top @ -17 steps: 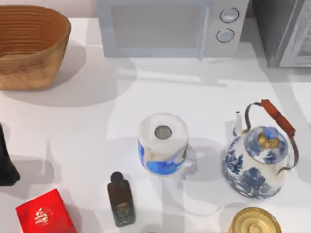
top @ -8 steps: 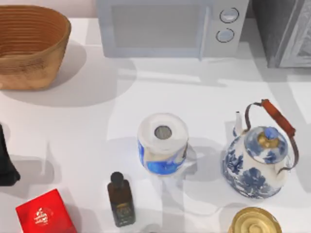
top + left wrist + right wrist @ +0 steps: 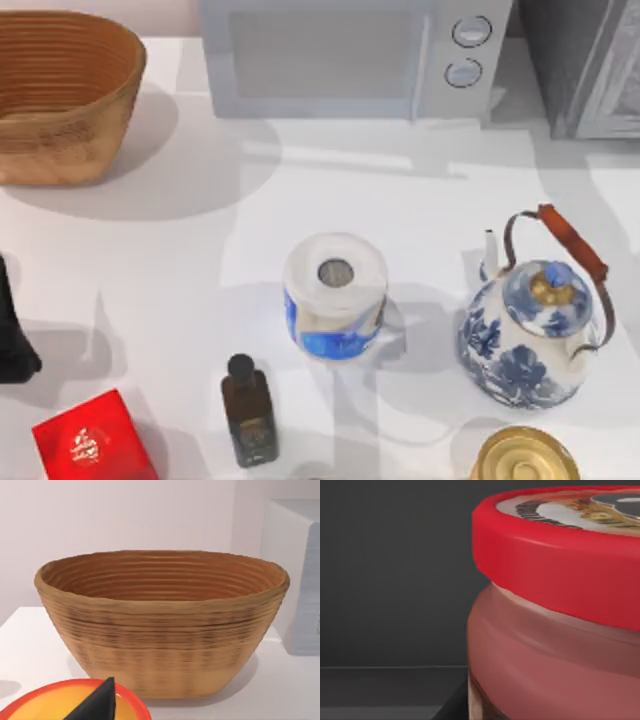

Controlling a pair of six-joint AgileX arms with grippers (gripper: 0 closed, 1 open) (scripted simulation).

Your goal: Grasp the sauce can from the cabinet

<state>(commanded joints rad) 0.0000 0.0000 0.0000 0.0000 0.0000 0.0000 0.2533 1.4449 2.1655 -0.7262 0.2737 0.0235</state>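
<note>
The left arm appears as a matte black body; a black, pointed end effector fingertip is visible.

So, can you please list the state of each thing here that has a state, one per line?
sauce can: upright, red lid on, inside the dark cabinet.
microwave: door shut.
teapot: upright, lid on, handle raised.
blue-labelled paper roll: upright.
dark bottle: capped.
basket: upright, nothing visible inside.
gold-lidded tin: lid on.
</note>
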